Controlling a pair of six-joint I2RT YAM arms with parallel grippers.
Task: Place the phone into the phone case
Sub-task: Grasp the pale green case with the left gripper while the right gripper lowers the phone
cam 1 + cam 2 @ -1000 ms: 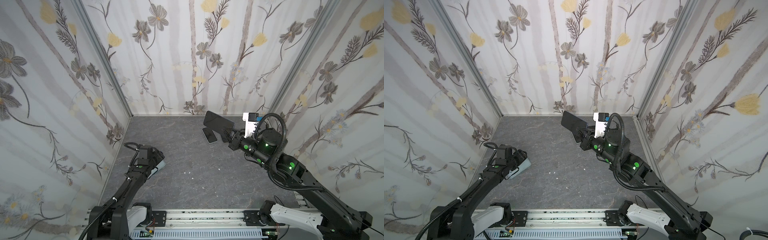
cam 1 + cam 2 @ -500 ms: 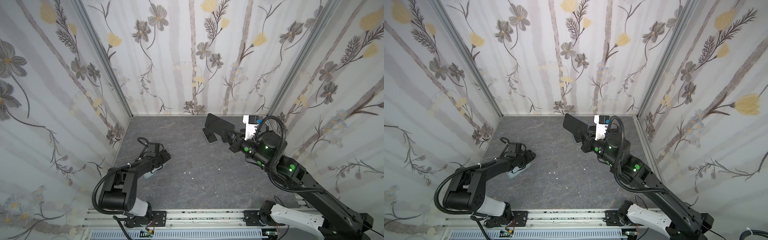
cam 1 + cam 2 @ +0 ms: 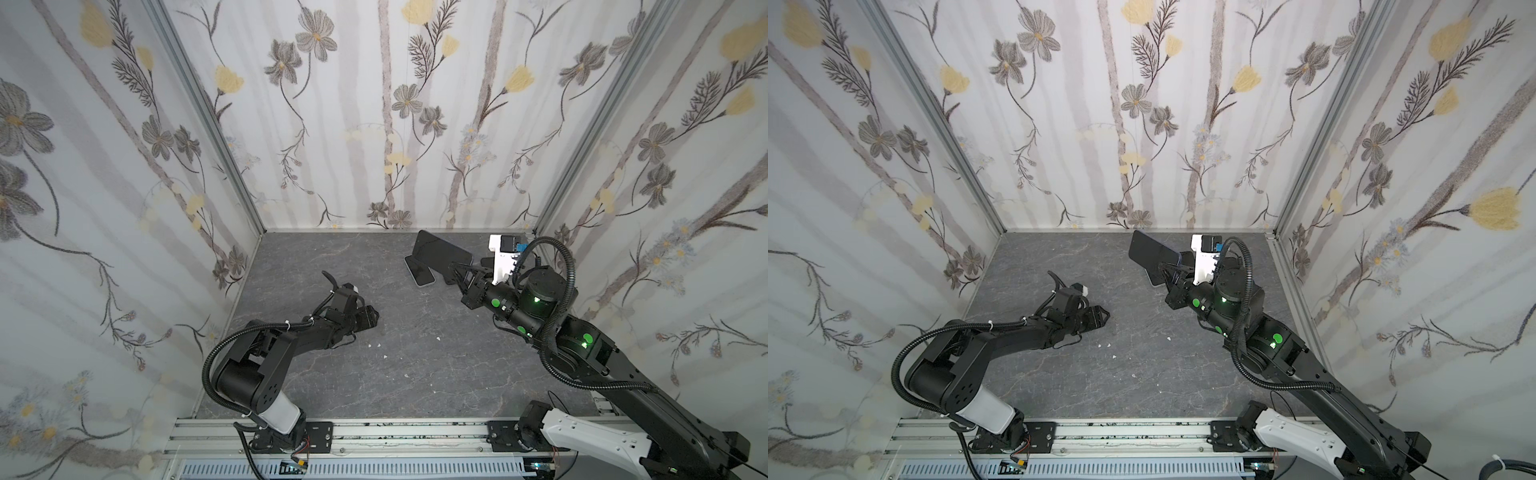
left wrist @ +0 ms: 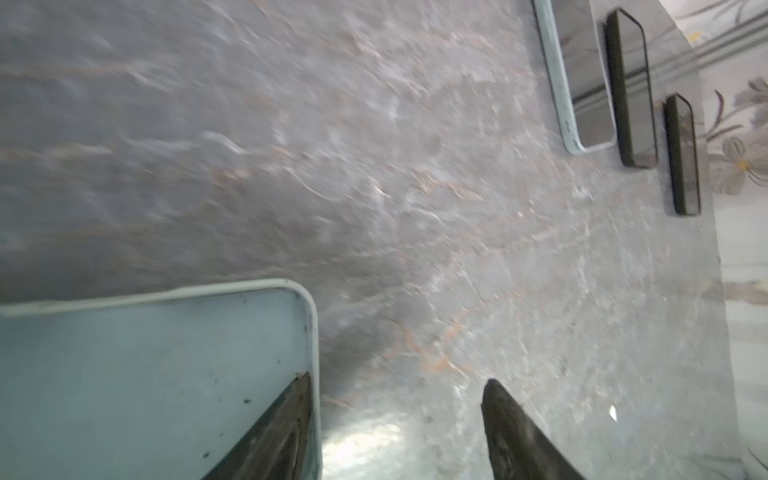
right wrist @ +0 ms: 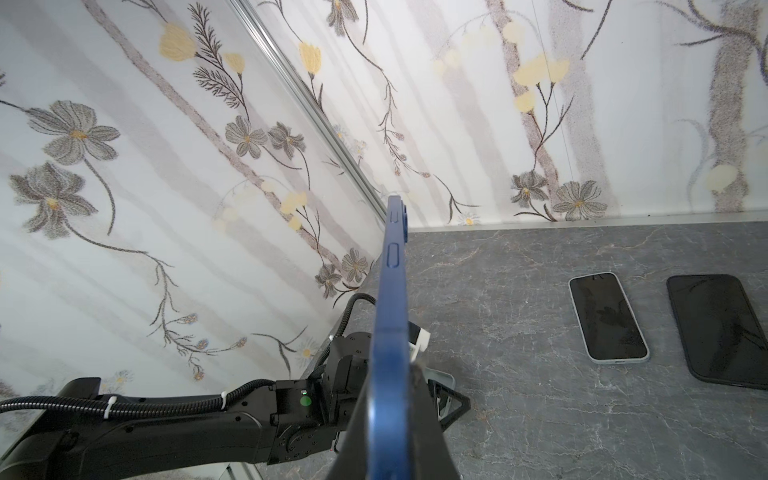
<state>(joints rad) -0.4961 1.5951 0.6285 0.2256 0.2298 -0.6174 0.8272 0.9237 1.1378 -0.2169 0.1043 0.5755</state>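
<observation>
Right gripper (image 3: 456, 269) is clamping the blue phone (image 3: 436, 253) up off the table (image 3: 415, 374), phone sticking out toward 10 o'clock. Pale case (image 4: 145, 374) is lying at its 8 o'clock, with the left gripper (image 4: 395, 415) hanging open over a corner.

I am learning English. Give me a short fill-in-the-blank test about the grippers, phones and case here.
1. The right gripper is shut on a phone with a ___ edge.
2. The left gripper is ___, with one finger over the case.
3. The pale-rimmed phone lies screen ___ on the table.
Missing words: blue; open; up.
</observation>
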